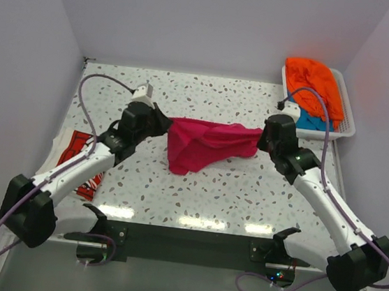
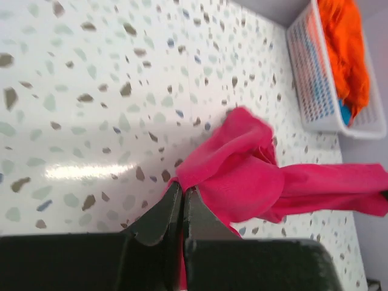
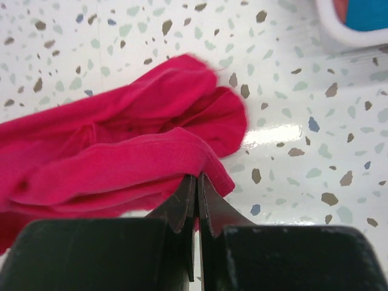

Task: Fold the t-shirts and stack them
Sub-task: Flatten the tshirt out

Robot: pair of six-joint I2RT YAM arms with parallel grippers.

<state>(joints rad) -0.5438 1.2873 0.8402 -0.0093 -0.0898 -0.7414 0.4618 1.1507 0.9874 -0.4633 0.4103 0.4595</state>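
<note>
- Left fingers (image 2: 160, 215) are pinching the magenta t-shirt (image 1: 205, 147) at its 9 o'clock end.
- Right fingers (image 3: 179, 203) are pinching its 3 o'clock end.
- The shirt is lying mid-tabletop (image 1: 246, 186), its long axis running 9-to-3 and its bulk sagging toward 7 o'clock, nearer the left arm.

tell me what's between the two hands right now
The magenta t-shirt spans the whole gap, one end pinched in the left hand, the other in the right hand. The top view shows it best.
</note>
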